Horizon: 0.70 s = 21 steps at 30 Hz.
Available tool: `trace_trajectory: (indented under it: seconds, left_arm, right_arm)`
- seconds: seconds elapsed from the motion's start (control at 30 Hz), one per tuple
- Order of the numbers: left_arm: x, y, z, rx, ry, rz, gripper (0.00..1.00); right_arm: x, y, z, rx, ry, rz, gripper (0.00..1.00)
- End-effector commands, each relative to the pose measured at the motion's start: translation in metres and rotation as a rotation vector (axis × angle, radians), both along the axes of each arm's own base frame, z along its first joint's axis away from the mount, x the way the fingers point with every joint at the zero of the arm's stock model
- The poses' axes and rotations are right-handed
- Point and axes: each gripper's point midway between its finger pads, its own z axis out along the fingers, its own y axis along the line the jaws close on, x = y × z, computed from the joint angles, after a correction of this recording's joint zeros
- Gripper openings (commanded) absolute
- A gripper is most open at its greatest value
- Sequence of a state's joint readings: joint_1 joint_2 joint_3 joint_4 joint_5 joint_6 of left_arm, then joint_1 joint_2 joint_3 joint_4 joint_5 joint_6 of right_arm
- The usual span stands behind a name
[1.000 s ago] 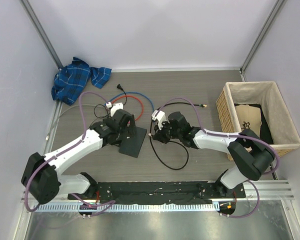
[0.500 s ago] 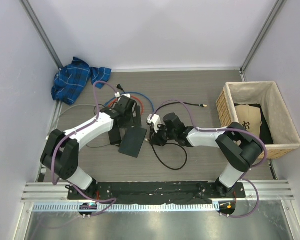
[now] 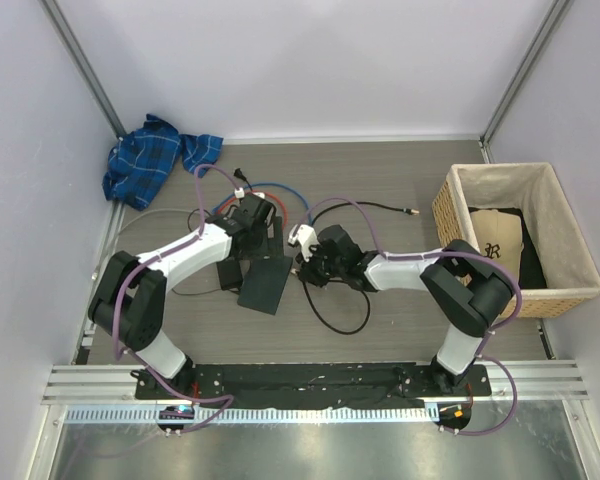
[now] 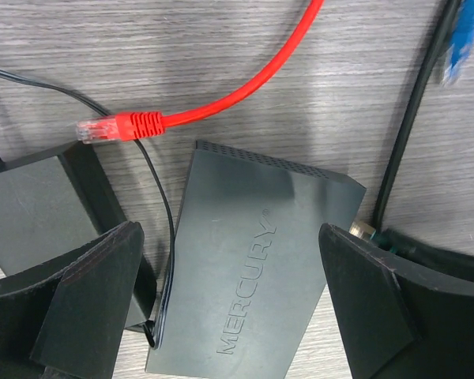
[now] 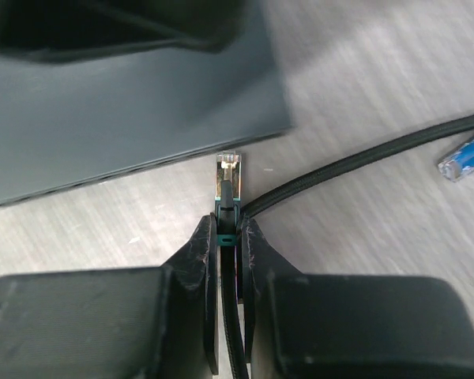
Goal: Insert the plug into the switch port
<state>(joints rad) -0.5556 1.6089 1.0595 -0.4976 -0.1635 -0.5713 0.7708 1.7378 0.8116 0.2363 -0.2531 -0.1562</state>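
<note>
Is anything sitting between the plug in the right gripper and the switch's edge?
Nothing visible. The plug, pinched in the right gripper, points at the near edge of the switch, with only tabletop between them.

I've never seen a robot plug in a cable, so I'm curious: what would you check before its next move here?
1. Plug gripped by the right end effector: ok, shut on it.
2. Plug tip facing the switch edge: ok.
3. Tip aligned with a port: cannot tell; no opening shows.
4. Plug seated: not ok, its tip sits outside the edge.
5. Switch braced by the left end effector: not ok, it is open, only straddling the switch.
</note>
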Motion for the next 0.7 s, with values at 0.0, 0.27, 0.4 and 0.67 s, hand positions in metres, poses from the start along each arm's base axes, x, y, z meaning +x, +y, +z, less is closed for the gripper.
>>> trace_trajectory:
  seconds: [0.0,0.27,0.4,0.67]
  left_arm:
    - [0.007,-0.009,0.008,-0.037,-0.031,-0.031,0.98]
    - [0.01,-0.01,0.008,-0.027,-0.031,-0.047,0.99]
    - [0.015,-0.002,0.004,0.009,-0.035,-0.02,0.99]
    - [0.028,-0.012,-0.011,-0.029,-0.017,-0.046,1.0]
  right_arm:
    - [0.036,-0.052,-0.014,-0.181,-0.09,-0.263,0.01]
    - [0.041,-0.051,0.01,-0.062,-0.078,-0.248,0.01]
    - [0.036,-0.038,0.024,0.018,-0.093,-0.193,0.01]
    - [0.03,-0.031,0.035,0.072,-0.116,-0.145,0.01]
